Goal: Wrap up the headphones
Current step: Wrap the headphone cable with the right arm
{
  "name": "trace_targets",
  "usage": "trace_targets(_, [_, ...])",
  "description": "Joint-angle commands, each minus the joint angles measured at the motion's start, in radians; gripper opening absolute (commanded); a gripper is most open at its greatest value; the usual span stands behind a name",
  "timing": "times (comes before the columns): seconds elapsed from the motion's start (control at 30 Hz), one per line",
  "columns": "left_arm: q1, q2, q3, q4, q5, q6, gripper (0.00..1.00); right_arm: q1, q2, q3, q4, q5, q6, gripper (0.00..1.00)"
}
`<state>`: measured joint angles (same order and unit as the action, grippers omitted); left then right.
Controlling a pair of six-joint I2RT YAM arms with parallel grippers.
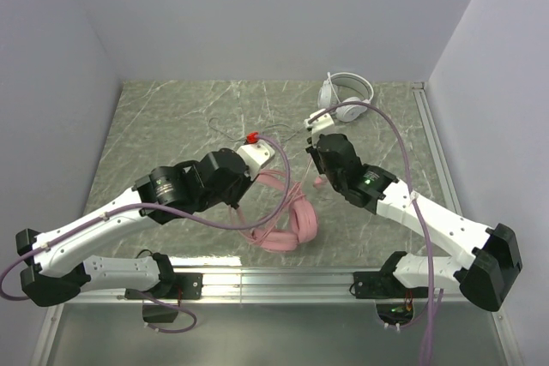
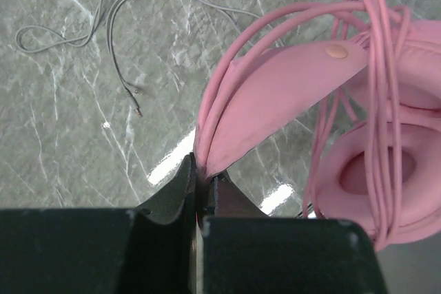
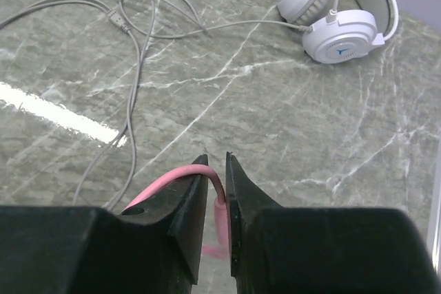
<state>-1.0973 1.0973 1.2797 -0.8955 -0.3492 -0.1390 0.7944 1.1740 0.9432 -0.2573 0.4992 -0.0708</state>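
Two grippers low over the middle of a green marbled stone tabletop [image 1: 171,126]. Left gripper [image 2: 202,170]: clamped tight on the all-pink over-ear headset [image 2: 275,94], at the meeting of its padded headband and several strands of long pink cable [image 2: 375,67]; pink ear cup just beyond, to the right in the wrist view, crossed by more loops. Right gripper [image 3: 216,163]: parted a little, one strand of that pink cable passing loosely through the gap, close against one finger. Beyond it, bare stone, then a thin grey cable [image 3: 131,67] sprawled in loose curves, then the white-and-grey over-ear headset [image 3: 341,36] near the far right corner, well apart from both grippers. Pale lilac walls [image 1: 77,40] close on left, back and right; metal rail [image 1: 283,279] along the near edge. Widest stretch of bare stone toward the far left.
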Motion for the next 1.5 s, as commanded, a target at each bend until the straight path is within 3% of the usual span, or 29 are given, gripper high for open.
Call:
trace_targets(0.0, [-0.015, -0.025, 0.047, 0.001, 0.111, -0.001, 0.0, -0.038, -0.034, -0.012, 0.102, 0.01, 0.014, 0.22])
trace_targets(0.17, [-0.013, -0.039, 0.053, 0.027, 0.138, -0.028, 0.0, -0.072, -0.069, -0.06, 0.159, -0.132, 0.032, 0.14])
trace_targets(0.4, [-0.007, -0.04, 0.112, 0.058, 0.243, -0.089, 0.0, -0.098, -0.059, -0.119, 0.204, -0.211, 0.069, 0.12])
trace_targets(0.57, [0.057, -0.042, 0.148, 0.099, 0.34, -0.163, 0.0, -0.109, -0.066, -0.17, 0.254, -0.312, 0.134, 0.12])
trace_targets(0.73, [0.141, -0.033, 0.139, 0.118, 0.403, -0.194, 0.0, -0.136, -0.102, -0.208, 0.328, -0.438, 0.157, 0.22])
trace_targets(1.0, [0.266, -0.02, 0.128, 0.144, 0.467, -0.243, 0.0, -0.224, -0.14, -0.253, 0.369, -0.605, 0.2, 0.28])
trace_targets(1.47, [0.338, 0.016, 0.17, 0.153, 0.481, -0.332, 0.0, -0.262, -0.165, -0.391, 0.501, -0.64, 0.305, 0.52])
